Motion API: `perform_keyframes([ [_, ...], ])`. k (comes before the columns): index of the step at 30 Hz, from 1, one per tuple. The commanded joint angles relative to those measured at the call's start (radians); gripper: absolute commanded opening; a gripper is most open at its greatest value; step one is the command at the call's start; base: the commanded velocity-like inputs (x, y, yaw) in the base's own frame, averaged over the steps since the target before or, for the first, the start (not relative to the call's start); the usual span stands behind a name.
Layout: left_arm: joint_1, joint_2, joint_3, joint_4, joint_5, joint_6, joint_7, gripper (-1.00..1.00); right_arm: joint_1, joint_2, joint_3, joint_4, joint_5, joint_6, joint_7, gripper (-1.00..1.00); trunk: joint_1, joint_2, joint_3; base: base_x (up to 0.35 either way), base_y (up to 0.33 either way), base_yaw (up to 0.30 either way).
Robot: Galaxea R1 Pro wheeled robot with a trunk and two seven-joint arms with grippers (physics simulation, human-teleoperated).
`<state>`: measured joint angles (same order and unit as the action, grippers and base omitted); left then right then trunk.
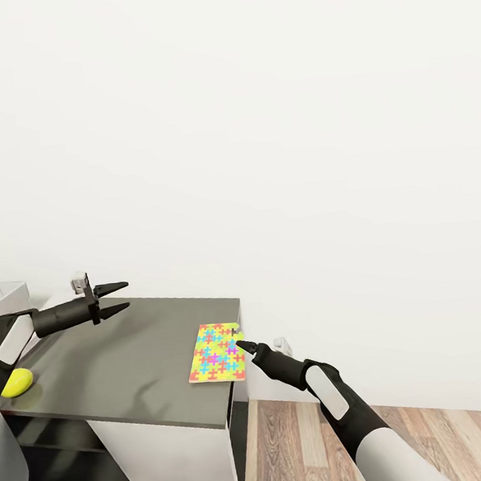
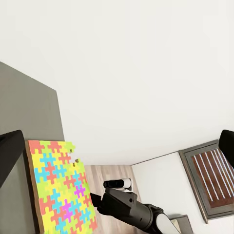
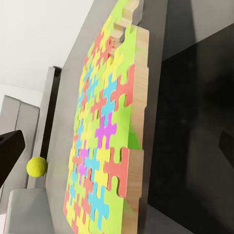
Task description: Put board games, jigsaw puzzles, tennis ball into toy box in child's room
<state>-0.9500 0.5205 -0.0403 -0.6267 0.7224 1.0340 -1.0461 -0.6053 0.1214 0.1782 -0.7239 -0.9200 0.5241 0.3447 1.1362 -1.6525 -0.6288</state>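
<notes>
Dark cabinet top (image 1: 134, 357) (white wall behind): left gripper (image 1: 122, 297) open, empty; right gripper's (image 1: 239, 340) state unclear.

The tennis ball (image 1: 16, 382) is partly hidden behind the left arm, and the toy box (image 1: 4, 294) is cut off by the frame's edge.

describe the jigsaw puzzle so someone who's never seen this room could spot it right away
Find the dark grey cabinet top against the white wall. At its right-hand edge lies the jigsaw puzzle, a thin flat rectangle beside the right gripper. Its yellow, pink, blue and orange interlocking pattern distinguishes it from the plain yellow-green tennis ball on the far left.
</notes>
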Motion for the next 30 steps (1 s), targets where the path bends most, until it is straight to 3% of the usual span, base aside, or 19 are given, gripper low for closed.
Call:
perform_keyframes([
  [1,-0.001,0.001,-0.004,0.001,0.003,0.003,-0.003,1.00,-0.001,0.000,0.000,0.000,-0.004,0.004,0.000,1.00,0.000,-0.001,-0.001,0.000,0.005,0.000],
  [30,-0.001,0.001,-0.004,0.001,0.003,0.003,-0.003,1.00,-0.002,0.002,-0.001,0.044,-0.002,-0.004,-0.005,1.00,0.000,-0.001,-0.001,0.000,0.000,0.000],
])
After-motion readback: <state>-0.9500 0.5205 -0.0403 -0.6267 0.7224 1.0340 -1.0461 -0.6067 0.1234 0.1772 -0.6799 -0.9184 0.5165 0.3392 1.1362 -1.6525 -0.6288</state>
